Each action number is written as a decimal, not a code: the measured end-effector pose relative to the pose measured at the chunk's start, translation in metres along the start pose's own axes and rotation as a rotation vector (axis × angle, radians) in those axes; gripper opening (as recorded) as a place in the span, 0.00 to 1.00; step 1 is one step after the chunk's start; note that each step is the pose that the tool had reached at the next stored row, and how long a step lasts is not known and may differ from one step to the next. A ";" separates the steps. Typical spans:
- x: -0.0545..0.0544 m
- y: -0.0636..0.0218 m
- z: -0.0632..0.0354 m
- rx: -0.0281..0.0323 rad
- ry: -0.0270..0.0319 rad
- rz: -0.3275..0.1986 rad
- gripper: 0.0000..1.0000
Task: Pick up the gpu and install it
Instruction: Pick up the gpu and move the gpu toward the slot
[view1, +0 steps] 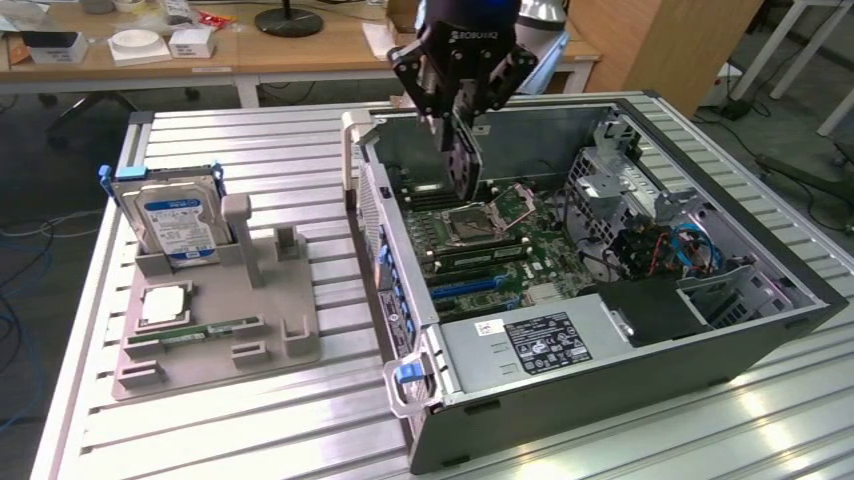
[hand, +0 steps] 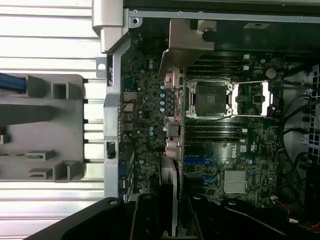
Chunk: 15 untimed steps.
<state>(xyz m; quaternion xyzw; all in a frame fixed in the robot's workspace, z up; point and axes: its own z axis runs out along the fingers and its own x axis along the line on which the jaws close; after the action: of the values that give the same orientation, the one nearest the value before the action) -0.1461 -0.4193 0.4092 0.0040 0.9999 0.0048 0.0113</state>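
- Slatted metal worktop (view1: 240, 430) carries an open computer case (view1: 747, 335).
- Gripper (view1: 458, 118) is clamped on the upright gpu (view1: 465, 175); the motherboard (view1: 501, 245) lies below it.

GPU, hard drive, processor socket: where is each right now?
GPU (view1: 466, 168), exterior view, middle of the dark card.
Hard drive (view1: 180, 228), exterior view, its blue label.
Processor socket (hand: 209, 99), wrist view, centre of the socket.

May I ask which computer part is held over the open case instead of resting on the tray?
The dark graphics card, held upright by the gripper; the hard drive and memory stick rest on the tray.
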 end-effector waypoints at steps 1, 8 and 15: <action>-0.003 0.0000 0.0001 0.0000 0.0000 0.000 0.27; -0.025 0.0002 0.0011 -0.0001 0.0000 0.000 0.27; -0.046 0.0004 0.0022 -0.0001 -0.0001 0.000 0.27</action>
<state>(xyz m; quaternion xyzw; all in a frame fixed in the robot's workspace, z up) -0.1002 -0.4193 0.4080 0.0040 0.9999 0.0048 0.0113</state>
